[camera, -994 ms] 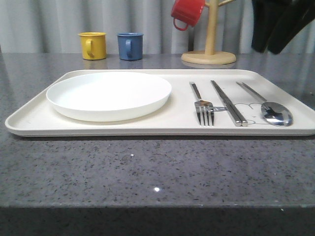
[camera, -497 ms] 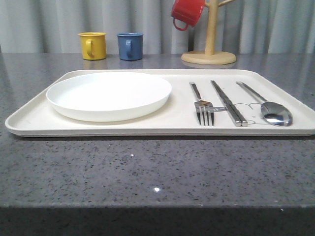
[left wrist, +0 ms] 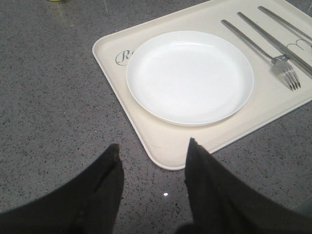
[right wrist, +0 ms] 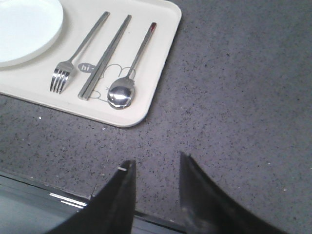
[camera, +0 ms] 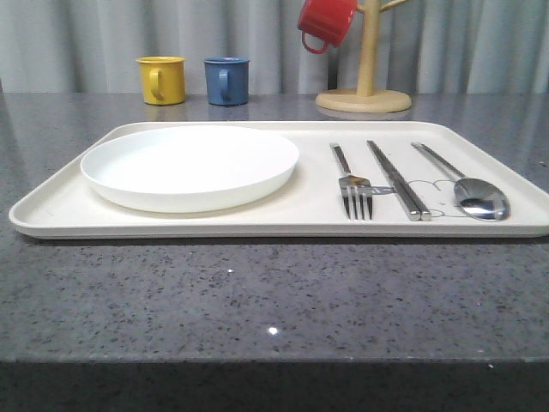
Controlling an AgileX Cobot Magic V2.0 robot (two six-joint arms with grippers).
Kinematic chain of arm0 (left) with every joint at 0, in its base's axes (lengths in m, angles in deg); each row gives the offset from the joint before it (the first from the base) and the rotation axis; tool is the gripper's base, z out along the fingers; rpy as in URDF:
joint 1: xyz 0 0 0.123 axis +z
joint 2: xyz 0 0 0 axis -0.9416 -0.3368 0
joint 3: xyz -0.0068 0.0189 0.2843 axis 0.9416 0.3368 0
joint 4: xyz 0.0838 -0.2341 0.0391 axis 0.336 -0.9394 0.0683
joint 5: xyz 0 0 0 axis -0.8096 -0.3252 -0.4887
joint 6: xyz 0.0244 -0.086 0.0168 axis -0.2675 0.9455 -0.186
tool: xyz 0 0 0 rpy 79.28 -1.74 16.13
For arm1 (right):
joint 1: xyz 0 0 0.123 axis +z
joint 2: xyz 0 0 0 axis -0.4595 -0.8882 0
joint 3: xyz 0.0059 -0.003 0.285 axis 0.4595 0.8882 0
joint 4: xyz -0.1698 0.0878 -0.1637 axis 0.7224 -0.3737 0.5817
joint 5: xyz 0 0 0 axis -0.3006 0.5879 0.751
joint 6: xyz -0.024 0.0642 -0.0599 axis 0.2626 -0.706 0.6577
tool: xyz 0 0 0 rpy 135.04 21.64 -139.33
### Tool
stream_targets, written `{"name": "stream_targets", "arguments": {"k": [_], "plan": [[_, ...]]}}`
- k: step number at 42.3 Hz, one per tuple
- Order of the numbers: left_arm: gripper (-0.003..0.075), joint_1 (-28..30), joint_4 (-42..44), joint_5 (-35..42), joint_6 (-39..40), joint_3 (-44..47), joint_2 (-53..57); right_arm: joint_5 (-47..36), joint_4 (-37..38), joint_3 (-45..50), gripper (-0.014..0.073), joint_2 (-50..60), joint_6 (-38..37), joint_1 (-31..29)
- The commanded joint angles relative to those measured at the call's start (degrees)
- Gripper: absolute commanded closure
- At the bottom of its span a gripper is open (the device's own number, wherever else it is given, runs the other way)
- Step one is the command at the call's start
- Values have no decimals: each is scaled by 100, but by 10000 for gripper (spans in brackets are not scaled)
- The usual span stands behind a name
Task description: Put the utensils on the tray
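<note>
The cream tray (camera: 309, 215) lies across the grey table. On its left half sits the round white plate (camera: 190, 165). On its right half lie the fork (camera: 353, 184), the pair of chopsticks (camera: 398, 178) and the spoon (camera: 472, 190), side by side. The left wrist view looks down on the tray (left wrist: 161, 141), the plate (left wrist: 190, 75) and the fork (left wrist: 282, 68); my left gripper (left wrist: 152, 146) hangs open and empty above the table by the tray's near corner. My right gripper (right wrist: 156, 163) is open and empty over the table's front edge, clear of the spoon (right wrist: 122, 92), chopsticks (right wrist: 105, 56) and fork (right wrist: 73, 53).
A yellow mug (camera: 162, 79) and a blue mug (camera: 227, 80) stand behind the tray. A wooden mug tree (camera: 364, 90) at the back holds a red mug (camera: 326, 23). Bare grey stone (camera: 274, 300) lies in front of the tray and to its right (right wrist: 243, 87).
The dark arm that hung at the upper right of the front view one second ago has left that view. Tray, plate and utensils have not moved.
</note>
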Motion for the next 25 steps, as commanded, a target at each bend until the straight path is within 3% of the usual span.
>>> {"name": "stream_targets", "arguments": {"k": [1,4,11,25], "plan": [[479,-38,-59,364,55,-156,1,-545,1,-87,344,113,74,-10],[554,-38,-59,364,55,-156,1,-567,1,-87,401,120,74,-10],[738,-38,-59,364,55,-156,1,-584,1,-87,662,114,74,-10],[740,-38,-59,364,55,-156,1,-520,-21,-87,661,114,74,-10]]}}
